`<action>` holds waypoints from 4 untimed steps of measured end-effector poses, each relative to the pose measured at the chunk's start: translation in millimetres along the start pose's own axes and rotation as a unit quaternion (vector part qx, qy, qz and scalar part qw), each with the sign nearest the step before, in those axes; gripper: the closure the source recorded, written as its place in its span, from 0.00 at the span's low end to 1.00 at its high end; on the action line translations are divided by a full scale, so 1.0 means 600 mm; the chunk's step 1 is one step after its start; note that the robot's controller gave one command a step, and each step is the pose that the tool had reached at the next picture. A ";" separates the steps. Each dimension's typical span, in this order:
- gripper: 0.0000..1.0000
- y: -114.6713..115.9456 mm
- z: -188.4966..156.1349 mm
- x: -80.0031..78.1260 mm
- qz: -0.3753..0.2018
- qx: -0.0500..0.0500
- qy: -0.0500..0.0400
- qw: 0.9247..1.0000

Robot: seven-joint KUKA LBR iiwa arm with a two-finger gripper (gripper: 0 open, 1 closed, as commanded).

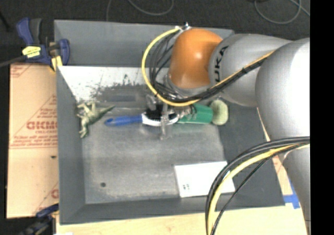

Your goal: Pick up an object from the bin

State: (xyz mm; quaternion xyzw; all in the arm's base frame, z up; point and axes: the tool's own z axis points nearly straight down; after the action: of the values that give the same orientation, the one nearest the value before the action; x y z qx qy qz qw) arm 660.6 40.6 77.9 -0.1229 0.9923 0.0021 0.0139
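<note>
The gripper (160, 120), grip state indiscernible, hangs over a blue-handled tool (122, 120) below KUKA lettering on the arm (250, 72).

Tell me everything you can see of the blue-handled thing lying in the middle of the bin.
The blue-handled thing is a brush with a slim, glossy handle, plastic by its look, lying flat and almost level on the bin floor. Its left end lies close to the olive-green toy figure; whether they touch is unclear. Its right end is a wider black and white bristled head and runs under the gripper, which hides the rest.
</note>
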 end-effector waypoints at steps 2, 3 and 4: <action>0.00 0.045 0.012 0.000 0.015 0.001 0.012 1.000; 1.00 0.009 0.012 0.009 0.076 0.001 0.013 0.997; 1.00 0.009 0.012 0.009 0.076 0.001 0.013 0.997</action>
State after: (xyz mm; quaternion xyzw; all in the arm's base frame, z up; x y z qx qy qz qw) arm 654.0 44.6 70.7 -0.0472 0.9989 0.0005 0.0009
